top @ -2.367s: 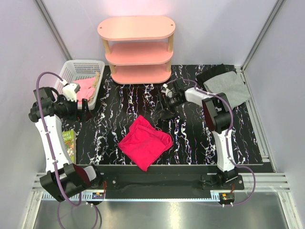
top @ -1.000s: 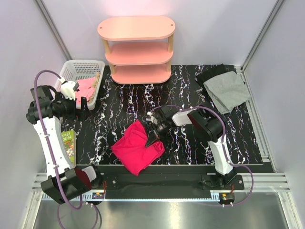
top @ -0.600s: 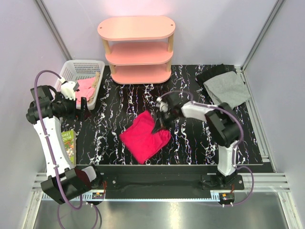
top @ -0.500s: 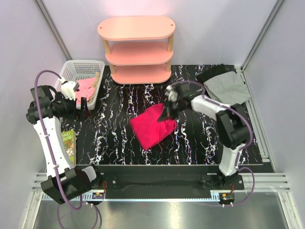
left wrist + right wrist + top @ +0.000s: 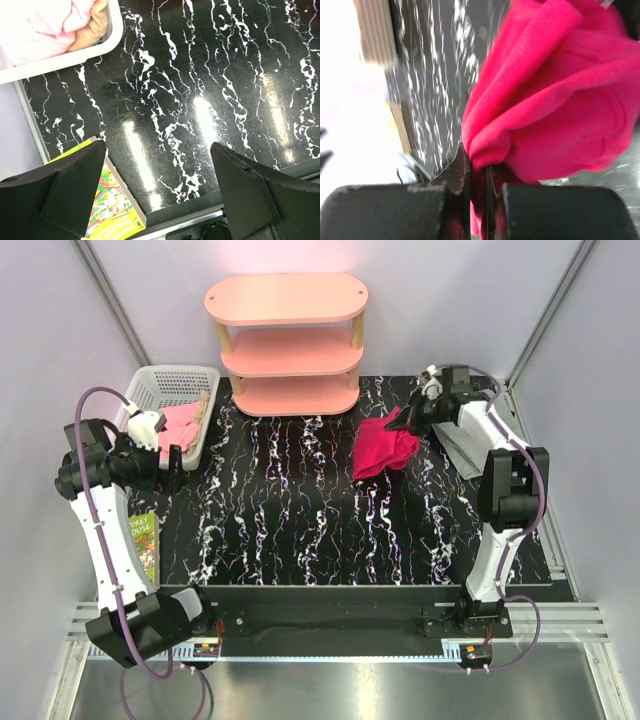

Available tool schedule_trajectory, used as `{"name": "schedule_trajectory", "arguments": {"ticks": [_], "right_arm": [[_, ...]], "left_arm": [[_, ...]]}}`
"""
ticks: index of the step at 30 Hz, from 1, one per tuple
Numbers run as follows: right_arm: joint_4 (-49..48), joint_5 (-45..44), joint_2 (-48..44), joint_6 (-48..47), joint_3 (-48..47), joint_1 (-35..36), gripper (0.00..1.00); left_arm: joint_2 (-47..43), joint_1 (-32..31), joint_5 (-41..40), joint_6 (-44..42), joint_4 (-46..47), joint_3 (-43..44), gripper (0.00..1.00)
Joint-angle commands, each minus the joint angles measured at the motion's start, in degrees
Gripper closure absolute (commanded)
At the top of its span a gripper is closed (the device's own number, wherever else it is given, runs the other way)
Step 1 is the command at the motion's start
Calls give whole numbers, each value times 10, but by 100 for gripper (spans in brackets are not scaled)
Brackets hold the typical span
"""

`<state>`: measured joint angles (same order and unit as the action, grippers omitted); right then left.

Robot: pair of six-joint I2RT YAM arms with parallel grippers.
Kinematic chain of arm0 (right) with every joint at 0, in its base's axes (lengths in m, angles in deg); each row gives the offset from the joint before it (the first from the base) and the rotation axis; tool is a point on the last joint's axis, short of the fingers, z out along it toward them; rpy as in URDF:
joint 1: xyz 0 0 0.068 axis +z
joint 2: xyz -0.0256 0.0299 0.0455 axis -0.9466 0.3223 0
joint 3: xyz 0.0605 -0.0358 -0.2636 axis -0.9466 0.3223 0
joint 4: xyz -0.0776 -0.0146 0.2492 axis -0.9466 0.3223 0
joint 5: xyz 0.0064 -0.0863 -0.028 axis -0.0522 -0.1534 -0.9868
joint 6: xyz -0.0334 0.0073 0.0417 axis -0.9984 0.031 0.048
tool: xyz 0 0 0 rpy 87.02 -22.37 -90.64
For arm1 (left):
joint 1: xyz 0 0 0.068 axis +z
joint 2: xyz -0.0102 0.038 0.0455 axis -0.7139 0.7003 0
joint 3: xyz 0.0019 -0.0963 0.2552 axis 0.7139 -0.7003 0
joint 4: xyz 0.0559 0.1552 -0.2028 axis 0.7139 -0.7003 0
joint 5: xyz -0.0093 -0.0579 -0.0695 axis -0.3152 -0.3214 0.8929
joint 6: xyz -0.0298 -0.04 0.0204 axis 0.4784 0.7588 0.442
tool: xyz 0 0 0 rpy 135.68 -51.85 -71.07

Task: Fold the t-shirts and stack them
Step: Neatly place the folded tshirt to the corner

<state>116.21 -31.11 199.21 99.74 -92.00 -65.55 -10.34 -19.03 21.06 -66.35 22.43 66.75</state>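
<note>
The right end effector [image 5: 477, 172] is clamped on a fold of the crimson t-shirt [image 5: 383, 448]. The cloth bunches leftward from it at the desk's [image 5: 300, 510] far right, beside the grey t-shirt [image 5: 463, 452]. The left end effector [image 5: 157, 185] gapes, empty.

Some lettering on the book [image 5: 117, 215] is legible.

**Open middle, crowded edges**

The table [image 5: 300, 530] lies bare across its middle and near side, so I can sweep there. The pink shelf [image 5: 287, 345] blocks far centre, the white basket [image 5: 165, 390] far left and a book [image 5: 146, 540] near left. The red t-shirt [image 5: 385, 448] in my right gripper [image 5: 408, 422] hangs just beside the grey t-shirt [image 5: 463, 452] far right.
</note>
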Motion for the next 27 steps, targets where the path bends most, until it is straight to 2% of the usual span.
{"name": "schedule_trajectory", "arguments": {"ticks": [1, 6, 9, 10, 13, 15, 21, 27], "right_arm": [[2, 32, 44, 30, -105, -30, 100], [28, 60, 109, 82, -295, -72, 100], [91, 65, 177, 96, -441, -101, 100], [108, 64, 191, 98, -519, -108, 100], [146, 55, 229, 114, -609, -147, 100], [147, 41, 232, 129, -610, -178, 100], [160, 15, 229, 112, -581, -210, 100], [185, -53, 200, 77, -477, -219, 100]], "left_arm": [[-7, 1, -12, -14, 7, 9, 8], [-1, 2, -13, -15, 7, 8, 8], [5, 2, -11, -17, 7, 8, 8], [11, 3, -9, -16, 7, 8, 8], [22, 3, -5, -13, 6, 12, 8], [25, 3, -4, -12, 7, 13, 8], [29, 4, -4, -15, 7, 14, 8], [28, 4, 2, -14, 7, 12, 8]]}}
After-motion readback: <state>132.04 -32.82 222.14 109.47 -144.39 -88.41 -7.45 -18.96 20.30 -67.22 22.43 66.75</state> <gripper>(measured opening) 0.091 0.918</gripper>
